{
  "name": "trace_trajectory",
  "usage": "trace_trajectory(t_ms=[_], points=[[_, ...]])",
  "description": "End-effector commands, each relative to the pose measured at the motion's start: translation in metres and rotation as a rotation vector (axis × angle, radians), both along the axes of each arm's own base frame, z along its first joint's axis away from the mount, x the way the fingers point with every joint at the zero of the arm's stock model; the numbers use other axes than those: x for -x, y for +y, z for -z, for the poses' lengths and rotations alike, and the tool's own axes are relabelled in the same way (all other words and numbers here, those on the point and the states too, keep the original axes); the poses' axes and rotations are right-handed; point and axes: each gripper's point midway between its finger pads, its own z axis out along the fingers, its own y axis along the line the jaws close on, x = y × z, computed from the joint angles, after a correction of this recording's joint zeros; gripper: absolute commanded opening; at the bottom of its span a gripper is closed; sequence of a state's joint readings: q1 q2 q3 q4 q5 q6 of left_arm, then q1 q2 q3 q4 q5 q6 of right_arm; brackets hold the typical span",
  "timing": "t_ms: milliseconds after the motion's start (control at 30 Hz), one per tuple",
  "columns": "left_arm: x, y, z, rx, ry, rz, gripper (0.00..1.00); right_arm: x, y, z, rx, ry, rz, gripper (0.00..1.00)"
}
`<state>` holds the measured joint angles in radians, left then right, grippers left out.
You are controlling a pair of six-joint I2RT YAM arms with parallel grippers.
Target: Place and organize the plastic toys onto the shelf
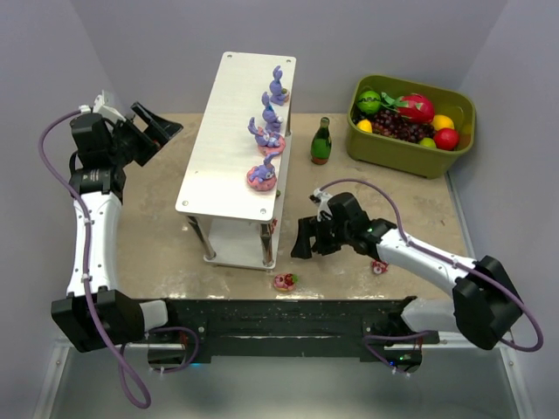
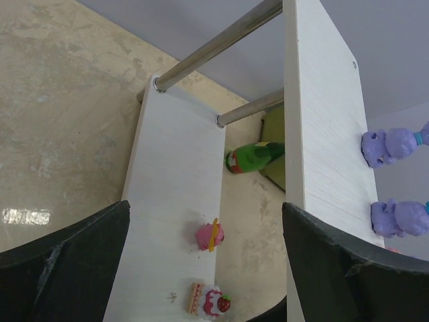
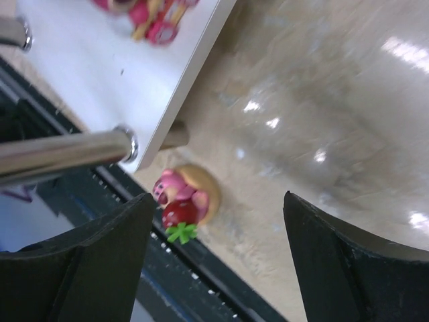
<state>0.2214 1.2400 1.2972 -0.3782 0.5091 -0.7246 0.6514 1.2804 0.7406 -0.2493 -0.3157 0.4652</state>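
As it lay nearest my bases, pink toy [image 1: 285,281]: sat on the tan table [image 1: 157,236], just off the front corner of the shelf [image 1: 229,131], touching nothing; my right wrist view showed a red berry and a green leaf on it.
Red-and-pink piece [image 1: 379,267]: on the table, close beside my right forearm.
Right gripper [image 1: 307,240]: released, its fingers [image 3: 87,268] spread wide with nothing between them, low over the table and pointed at the shelf's near end.
Lower tier [image 1: 234,240]: white; it carried a pink-and-yellow piece [image 2: 210,235] and a small cake slice [image 2: 206,300], both by its edge.
Top board [image 1: 218,166]: pale and long, running away from me on thin metal legs.
Board's right edge: nearest bunny [image 1: 262,173] on a pink base, then second bunny [image 1: 265,135], third bunny [image 1: 271,112] and farthest bunny [image 1: 277,85], all purple, standing in a row.
Left gripper [image 1: 162,135]: released, jaws wide and empty, held left of the shelf, apart from it, facing its side.
Green bottle [image 1: 321,141]: upright on the table, right of the shelf.
Olive bin [image 1: 393,155]: far right, holding fruit.
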Motion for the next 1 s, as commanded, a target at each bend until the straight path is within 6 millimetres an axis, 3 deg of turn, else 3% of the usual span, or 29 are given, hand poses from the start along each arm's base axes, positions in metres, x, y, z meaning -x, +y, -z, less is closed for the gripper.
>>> trace_trajectory(t_ms=[0,233,333,500,967], points=[[-0.011,0.003,0.005,0.048,0.023,-0.018,0.99,0.024,0.023,-0.015,-0.143,0.077,-0.024,0.82],[-0.022,0.009,0.019,0.056,0.073,-0.042,0.99,0.060,0.046,0.007,-0.109,0.147,-0.141,0.83],[-0.023,0.010,0.023,0.054,0.083,-0.046,1.00,0.066,0.048,0.016,-0.085,0.172,-0.129,0.82],[-0.025,0.010,0.029,0.054,0.093,-0.038,1.00,0.061,0.041,0.028,-0.018,0.153,-0.068,0.79],[-0.028,0.007,0.032,0.059,0.089,-0.010,1.00,0.075,0.044,0.047,0.043,0.195,-0.067,0.62]])
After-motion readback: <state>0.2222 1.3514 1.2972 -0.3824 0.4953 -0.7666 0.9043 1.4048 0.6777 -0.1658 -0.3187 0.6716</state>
